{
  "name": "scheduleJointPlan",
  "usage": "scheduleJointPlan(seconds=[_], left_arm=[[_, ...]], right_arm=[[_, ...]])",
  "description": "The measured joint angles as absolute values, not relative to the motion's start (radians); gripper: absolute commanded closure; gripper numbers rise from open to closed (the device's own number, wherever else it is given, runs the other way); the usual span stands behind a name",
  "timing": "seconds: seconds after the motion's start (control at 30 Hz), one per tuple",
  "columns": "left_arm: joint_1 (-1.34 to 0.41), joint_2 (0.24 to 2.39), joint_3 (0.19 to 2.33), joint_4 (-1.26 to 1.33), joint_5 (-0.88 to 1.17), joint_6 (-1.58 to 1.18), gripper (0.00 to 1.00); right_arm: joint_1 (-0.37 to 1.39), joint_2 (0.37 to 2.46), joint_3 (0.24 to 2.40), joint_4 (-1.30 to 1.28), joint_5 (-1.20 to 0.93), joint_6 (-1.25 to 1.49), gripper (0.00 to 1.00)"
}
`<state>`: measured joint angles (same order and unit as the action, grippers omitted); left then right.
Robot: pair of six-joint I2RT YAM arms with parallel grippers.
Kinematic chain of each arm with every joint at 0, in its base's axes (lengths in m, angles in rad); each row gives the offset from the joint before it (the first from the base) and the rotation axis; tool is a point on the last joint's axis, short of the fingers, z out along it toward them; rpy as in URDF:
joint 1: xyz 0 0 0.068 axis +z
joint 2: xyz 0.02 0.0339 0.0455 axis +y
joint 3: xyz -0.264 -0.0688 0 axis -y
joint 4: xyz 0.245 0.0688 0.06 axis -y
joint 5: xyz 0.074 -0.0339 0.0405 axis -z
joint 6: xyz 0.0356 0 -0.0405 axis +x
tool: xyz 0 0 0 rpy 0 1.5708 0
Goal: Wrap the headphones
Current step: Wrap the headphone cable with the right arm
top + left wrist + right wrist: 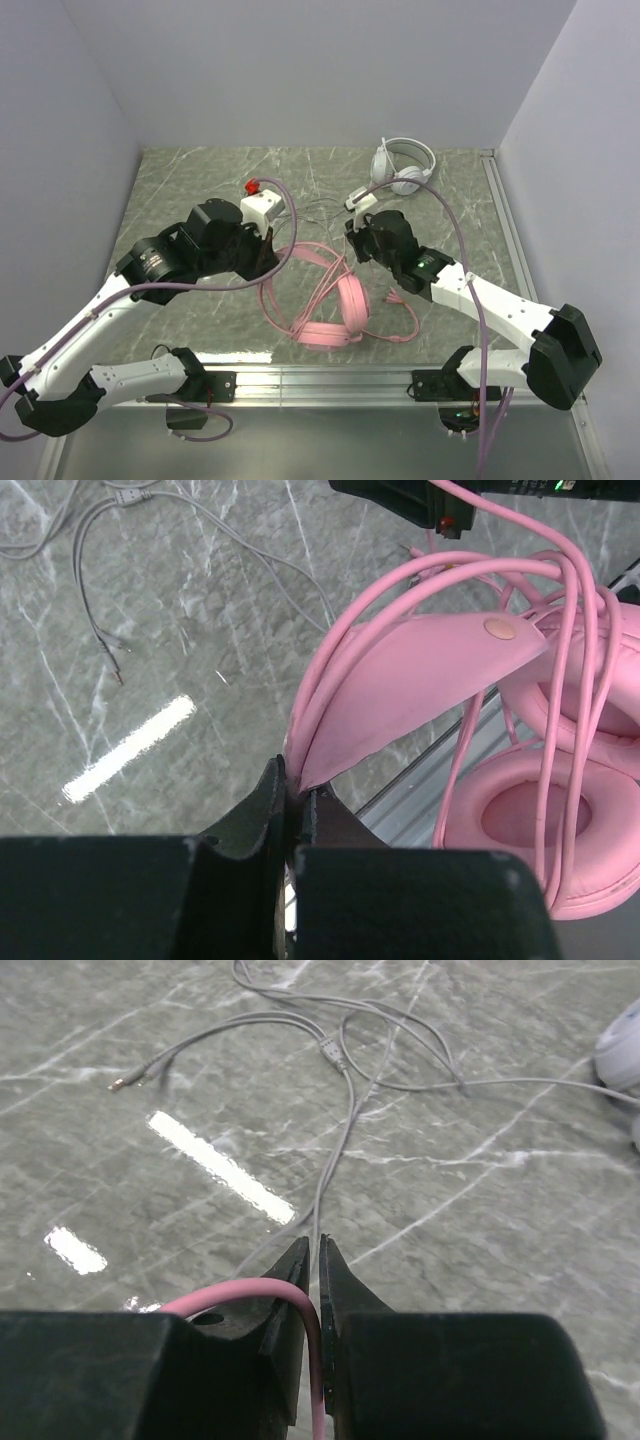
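Pink headset (345, 305): over-ear, padded headband. It is at the near middle of the table, between the two arms and close to the metal rail (330, 375) along the front edge. In the left wrist view its ear cups (530, 830) face up side by side.
Pink cable (240, 1293): long, and looped loosely over and around the headband and out to the right of the headset.
Left gripper (295, 785): jaws nearly together, pinching the lower edge of the pink headband.
Right gripper (312, 1260): jaws closed to a slit, with a strand of the pink cable clamped between them.
White headset (403, 165): at the far right of the table, well apart from the pink one.
Thin grey cable (345, 1110): trails left from the white headset in slack curves. It splits into two plug ends (125, 1083) that lie flat on the surface.
Table (200, 180): grey-green marble pattern, white walls on three sides.
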<state>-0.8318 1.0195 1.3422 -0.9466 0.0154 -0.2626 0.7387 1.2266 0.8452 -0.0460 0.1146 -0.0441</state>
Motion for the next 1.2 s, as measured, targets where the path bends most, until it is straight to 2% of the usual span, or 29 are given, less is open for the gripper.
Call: scheduleJointPlan(seconds=[0.7, 1.2], left_arm=[[-0.832, 1.089, 1.444, -0.923, 0.030, -0.595, 1.00], [-0.833, 1.040, 1.455, -0.846, -0.054, -0.725, 1.00]], right_arm=[[0.706, 1.282, 0.628, 0.354, -0.119, 0.203, 0.85], [0.706, 1.335, 0.498, 0.552, -0.176, 0.333, 0.77]])
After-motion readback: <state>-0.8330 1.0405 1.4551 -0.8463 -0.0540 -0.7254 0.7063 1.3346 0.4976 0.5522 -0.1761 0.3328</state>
